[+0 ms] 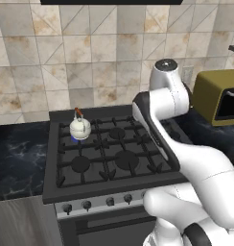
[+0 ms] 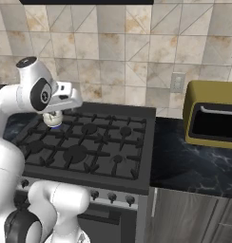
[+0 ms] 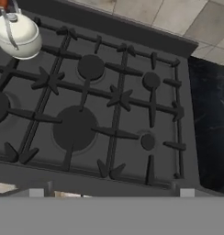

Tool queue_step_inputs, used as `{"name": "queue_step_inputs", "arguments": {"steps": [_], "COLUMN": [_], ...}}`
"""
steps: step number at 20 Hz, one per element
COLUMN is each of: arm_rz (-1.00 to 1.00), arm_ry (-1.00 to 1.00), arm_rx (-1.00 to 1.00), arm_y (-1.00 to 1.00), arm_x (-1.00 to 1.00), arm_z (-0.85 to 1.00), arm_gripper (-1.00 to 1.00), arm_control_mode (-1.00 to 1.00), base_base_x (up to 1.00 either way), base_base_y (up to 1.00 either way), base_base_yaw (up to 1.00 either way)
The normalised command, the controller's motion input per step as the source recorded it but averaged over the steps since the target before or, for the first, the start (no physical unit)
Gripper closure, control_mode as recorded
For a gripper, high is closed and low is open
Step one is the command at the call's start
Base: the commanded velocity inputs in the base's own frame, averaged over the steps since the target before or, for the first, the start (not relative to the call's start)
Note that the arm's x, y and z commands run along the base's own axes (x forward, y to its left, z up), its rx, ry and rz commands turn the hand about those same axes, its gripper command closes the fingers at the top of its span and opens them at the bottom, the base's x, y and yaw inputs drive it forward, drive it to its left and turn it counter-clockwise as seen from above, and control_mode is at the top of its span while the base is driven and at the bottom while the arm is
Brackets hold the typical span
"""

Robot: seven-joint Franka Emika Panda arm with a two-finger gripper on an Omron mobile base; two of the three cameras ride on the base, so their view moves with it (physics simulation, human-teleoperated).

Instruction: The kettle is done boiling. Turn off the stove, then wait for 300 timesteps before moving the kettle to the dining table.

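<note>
**One burner lit, knobs low in frame, arm folded high**

The fingertips show wide apart at the lower left and lower right of the hand view, so the fingers are open; nothing appears held; the hand camera looks down on the stove (image 3: 114, 110) from above, so the gripper hangs well over the grates, apart from them.

Outward from there: the kettle (image 3: 18, 33) sits at upper left of the hand view, on a rear burner; in the left base view the kettle (image 1: 80, 128) stands upright at centre-left with a blue flame glow under it; handle arches up, red-orange at top; in the right base view the kettle (image 2: 53, 117) is half hidden behind the arm's wrist at left.

Key relation, as a judgement: the next move is for the knobs (image 1: 87, 205), a row along the grey front at lower centre of the left base view, below and nearer than the grates; the hand must drop and come back toward the base.

Hidden: right-hand knobs are covered by the arm; which knob feeds the lit burner is unclear; toaster oven (image 2: 214, 114) is cut off at right; dining table unseen.
</note>
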Motion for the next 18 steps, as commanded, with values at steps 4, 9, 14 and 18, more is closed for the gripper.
{"name": "queue_step_inputs", "arguments": {"steps": [4,9,14,18], "arm_rz": [0.09,0.08,0.04,0.04], "arm_ry": [-0.06,-0.08,-0.09,-0.01], "arm_rx": [-0.16,-0.16,-0.15,-0.11], "arm_y": [0.28,0.32,0.22,0.16], "arm_x": [-0.04,-0.03,-0.13,-0.24], "arm_z": [0.00,0.00,-0.07,-0.24], "arm_gripper": [-1.00,-1.00,-1.00,-1.00], "arm_control_mode": [-1.00,-1.00,-1.00,-1.00], "base_base_x": [0.00,0.00,0.00,0.00], "base_base_y": [0.00,0.00,0.00,0.00], "base_base_yaw": [0.00,0.00,0.00,0.00]}}
